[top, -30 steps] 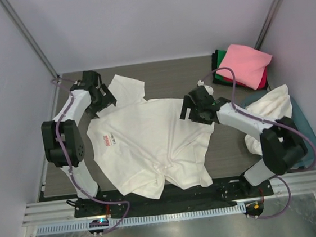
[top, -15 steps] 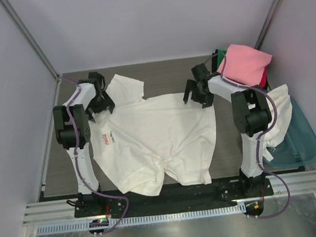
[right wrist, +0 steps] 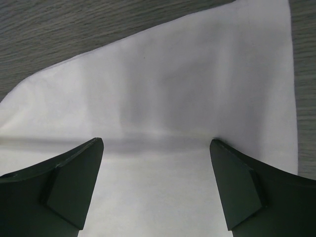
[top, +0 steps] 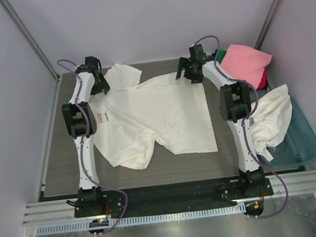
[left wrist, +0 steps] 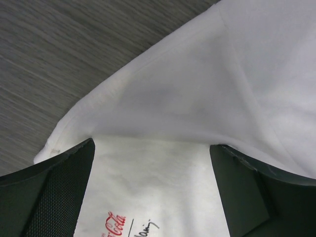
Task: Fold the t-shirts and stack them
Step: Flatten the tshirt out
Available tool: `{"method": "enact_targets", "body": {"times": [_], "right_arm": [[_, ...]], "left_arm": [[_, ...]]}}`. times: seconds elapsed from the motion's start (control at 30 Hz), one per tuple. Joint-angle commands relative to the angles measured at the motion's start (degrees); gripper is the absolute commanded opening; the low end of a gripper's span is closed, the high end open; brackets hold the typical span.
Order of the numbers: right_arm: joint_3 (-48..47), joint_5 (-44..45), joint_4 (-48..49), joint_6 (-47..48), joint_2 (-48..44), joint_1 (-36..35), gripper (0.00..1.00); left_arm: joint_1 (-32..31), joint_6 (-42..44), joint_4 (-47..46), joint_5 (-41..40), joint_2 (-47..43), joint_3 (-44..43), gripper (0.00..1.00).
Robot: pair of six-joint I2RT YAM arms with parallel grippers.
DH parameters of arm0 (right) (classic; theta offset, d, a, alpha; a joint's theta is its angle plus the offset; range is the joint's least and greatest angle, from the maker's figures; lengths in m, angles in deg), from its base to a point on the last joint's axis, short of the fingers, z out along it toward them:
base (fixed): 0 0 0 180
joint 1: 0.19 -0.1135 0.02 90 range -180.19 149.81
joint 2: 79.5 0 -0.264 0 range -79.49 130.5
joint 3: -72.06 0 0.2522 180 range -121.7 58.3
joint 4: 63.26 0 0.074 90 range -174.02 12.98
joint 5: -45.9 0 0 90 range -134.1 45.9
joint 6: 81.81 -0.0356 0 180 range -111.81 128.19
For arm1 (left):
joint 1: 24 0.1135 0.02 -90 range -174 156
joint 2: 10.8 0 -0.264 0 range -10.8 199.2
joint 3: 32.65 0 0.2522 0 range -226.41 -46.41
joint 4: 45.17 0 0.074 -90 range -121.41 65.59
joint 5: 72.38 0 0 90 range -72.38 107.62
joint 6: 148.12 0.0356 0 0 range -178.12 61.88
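Note:
A cream-white t-shirt (top: 158, 115) with a small red chest mark (top: 102, 117) lies spread on the grey table, its near-left part still bunched. My left gripper (top: 101, 88) is at the shirt's far left, by the sleeve. In the left wrist view it (left wrist: 150, 148) is open over the cloth (left wrist: 197, 89), with the red script (left wrist: 112, 224) between the fingers. My right gripper (top: 189, 76) is at the shirt's far right corner. In the right wrist view it (right wrist: 157, 143) is open over flat cloth (right wrist: 173, 89).
Folded shirts are stacked at the far right with a pink one (top: 246, 64) on top, and green (top: 220, 55) and red (top: 264, 80) edges beneath. Another cream-white shirt (top: 271, 115) hangs over a teal tub (top: 307, 142) at the right. Walls stand close behind both grippers.
Both arms have stretched out toward the far edge. The cream-white shirt has slid away from the bases with them and lies flatter.

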Motion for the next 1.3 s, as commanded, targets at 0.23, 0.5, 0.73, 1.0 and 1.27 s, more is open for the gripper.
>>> {"method": "enact_targets", "body": {"times": [0.23,0.5,0.73,1.0,1.27], "right_arm": [[14.4,3.8,-2.4,3.5,-21.4,-3.8,0.96],[55.0,7.8,2.7,-7.8,-51.3,-7.4,0.96],[81.0,6.8,3.3,-15.1,-71.5,-11.0,0.96],[88.5,4.8,3.6,-16.1,-78.7,-11.1,0.96],[90.7,3.1,7.6,-16.1,-78.0,-11.1,0.96]], "left_arm": [[-0.8,-3.7,-2.8,-1.3,-37.9,31.9,1.00],[-10.7,-8.1,-3.5,3.0,-65.6,69.3,0.95],[-24.6,-23.4,-7.0,11.0,-84.9,93.1,0.85],[-29.4,-32.0,-15.4,13.0,-86.9,104.2,0.78],[-33.9,-36.9,-19.5,9.6,-82.3,106.7,0.69]]}}
